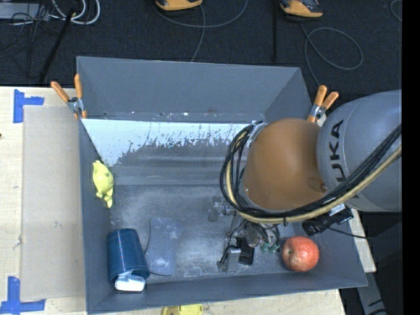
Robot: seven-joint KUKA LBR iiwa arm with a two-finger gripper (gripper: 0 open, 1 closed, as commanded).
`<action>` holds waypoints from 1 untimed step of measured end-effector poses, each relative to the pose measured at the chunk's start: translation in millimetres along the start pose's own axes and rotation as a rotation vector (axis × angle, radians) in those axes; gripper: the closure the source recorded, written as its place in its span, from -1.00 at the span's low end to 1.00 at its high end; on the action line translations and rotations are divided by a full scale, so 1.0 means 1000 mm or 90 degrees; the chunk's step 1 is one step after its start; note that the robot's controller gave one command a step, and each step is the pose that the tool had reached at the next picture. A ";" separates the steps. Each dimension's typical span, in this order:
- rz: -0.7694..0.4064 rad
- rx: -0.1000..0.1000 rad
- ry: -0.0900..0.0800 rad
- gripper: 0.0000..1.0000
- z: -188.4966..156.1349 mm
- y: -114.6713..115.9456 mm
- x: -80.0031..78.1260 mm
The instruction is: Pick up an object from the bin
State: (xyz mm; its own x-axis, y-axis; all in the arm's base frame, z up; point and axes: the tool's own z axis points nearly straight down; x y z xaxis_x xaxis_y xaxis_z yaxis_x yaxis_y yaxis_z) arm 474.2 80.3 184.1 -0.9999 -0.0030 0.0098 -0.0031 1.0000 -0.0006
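My gripper (231, 253) reaches down to the bin floor near the front, right of the middle, under the orange cover. Its dark fingers stand close to the floor; nothing shows between them. A red apple (300, 254) lies just to the right of the gripper, near the front right corner, apart from the fingers. A pale grey-blue flat piece (162, 245) lies on the floor to the gripper's left.
A dark blue cylinder with a white cap (125, 259) lies in the front left corner. A small yellow toy figure (102, 183) rests against the left wall. The arm and its cables cover the right part of the bin.
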 end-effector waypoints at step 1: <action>0.000 0.000 -0.001 -1.00 -0.002 0.000 0.000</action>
State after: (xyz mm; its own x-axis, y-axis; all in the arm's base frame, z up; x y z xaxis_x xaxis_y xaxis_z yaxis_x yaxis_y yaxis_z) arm 474.2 80.2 185.7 -1.0000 -0.0024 0.0082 -0.0024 1.0000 -0.0003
